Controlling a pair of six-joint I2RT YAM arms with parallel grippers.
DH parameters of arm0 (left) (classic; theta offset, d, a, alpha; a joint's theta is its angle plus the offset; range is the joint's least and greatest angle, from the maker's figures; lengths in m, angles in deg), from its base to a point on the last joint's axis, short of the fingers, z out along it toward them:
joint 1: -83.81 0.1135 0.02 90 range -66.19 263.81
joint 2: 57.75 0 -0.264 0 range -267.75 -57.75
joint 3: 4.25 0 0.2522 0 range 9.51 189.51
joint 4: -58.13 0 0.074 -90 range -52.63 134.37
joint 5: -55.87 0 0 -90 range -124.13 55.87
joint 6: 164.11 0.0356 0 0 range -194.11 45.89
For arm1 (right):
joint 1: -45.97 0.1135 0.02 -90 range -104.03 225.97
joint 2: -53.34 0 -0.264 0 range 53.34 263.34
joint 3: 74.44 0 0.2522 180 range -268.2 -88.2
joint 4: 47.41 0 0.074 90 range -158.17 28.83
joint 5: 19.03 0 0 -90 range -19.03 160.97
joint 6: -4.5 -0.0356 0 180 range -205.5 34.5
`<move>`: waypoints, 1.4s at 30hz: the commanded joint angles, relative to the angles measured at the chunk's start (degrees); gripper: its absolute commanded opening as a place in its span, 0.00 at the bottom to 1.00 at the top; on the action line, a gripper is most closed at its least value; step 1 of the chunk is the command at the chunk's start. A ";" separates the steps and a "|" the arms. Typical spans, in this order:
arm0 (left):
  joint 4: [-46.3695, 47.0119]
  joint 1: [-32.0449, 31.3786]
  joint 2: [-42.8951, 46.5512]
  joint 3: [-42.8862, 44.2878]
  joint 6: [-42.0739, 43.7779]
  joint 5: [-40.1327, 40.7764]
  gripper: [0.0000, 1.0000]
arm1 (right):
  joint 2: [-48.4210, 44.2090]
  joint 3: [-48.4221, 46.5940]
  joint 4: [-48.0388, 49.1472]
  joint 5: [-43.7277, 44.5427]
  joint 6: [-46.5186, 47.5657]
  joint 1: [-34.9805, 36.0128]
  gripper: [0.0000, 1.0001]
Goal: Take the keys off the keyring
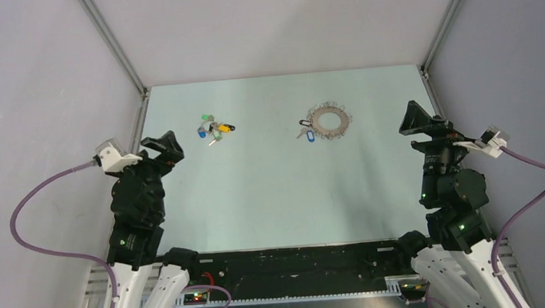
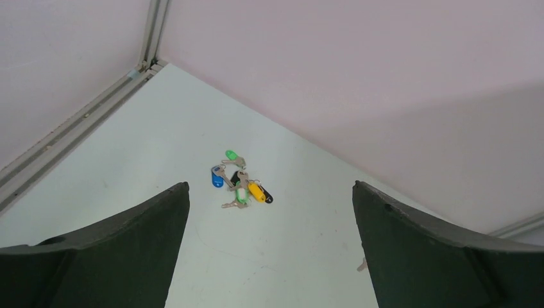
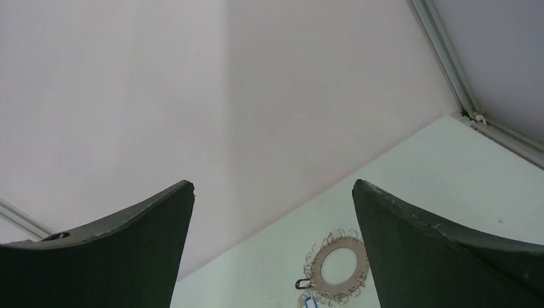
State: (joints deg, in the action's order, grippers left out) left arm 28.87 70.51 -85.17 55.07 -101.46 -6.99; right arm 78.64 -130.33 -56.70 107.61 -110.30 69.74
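The keyring [image 1: 329, 121], a flat silvery ring frilled with small wire loops, lies flat on the table at the back, right of centre. It also shows in the right wrist view [image 3: 338, 267]. A black-headed key [image 1: 304, 123] and a blue-headed key [image 1: 309, 135] hang at its left rim; both show in the right wrist view, black [image 3: 302, 283] and blue [image 3: 309, 303]. My left gripper [image 1: 162, 149] is open and empty at the left, well away from the ring. My right gripper [image 1: 420, 125] is open and empty at the right, to the right of the ring.
A separate cluster of loose keys [image 1: 213, 130] with green, blue, yellow and black heads lies at the back left, also in the left wrist view [image 2: 240, 186]. Grey enclosure walls and frame rails bound the table on three sides.
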 commanded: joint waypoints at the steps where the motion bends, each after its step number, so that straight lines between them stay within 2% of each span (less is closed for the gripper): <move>1: 1.96 0.50 -0.13 1.27 -0.27 -2.84 1.00 | -1.23 -1.63 -0.23 0.61 1.81 -0.21 0.99; 6: 2.04 0.55 -0.11 0.69 0.62 -3.86 1.00 | -0.72 -1.50 -1.17 -0.70 3.19 -0.39 0.99; 11: 2.87 0.53 0.18 0.46 3.57 -12.90 1.00 | 2.41 -0.43 0.81 -5.87 2.87 -1.01 0.99; 16: 3.27 0.44 0.92 0.36 4.43 -18.76 1.00 | 11.62 1.08 6.51 -10.05 -6.33 -1.33 1.00; 21: 3.62 -0.35 -0.27 0.88 3.28 -19.09 1.00 | 17.56 -0.03 4.55 -12.67 -13.02 -0.83 0.99; 28: 3.64 -0.28 0.43 0.63 2.02 -22.53 1.00 | 25.96 -1.84 1.55 -12.29 -9.16 -1.08 0.99; 32: 3.56 1.35 -1.40 1.25 3.30 -25.45 1.00 | 31.31 -1.83 8.49 -22.47 -5.83 -3.65 0.99; 36: 3.88 3.30 -3.17 1.49 5.29 -31.47 1.00 | 34.26 -1.88 10.29 -25.79 -7.17 -6.12 0.99; 42: 3.90 3.47 -6.35 2.01 8.17 -36.84 1.00 | 34.91 -1.89 10.45 -20.74 -5.27 -7.21 0.99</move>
State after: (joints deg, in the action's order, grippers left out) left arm 30.61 73.44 -90.06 55.07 -96.92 -37.79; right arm 113.45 -129.80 -51.02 84.73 -117.49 63.16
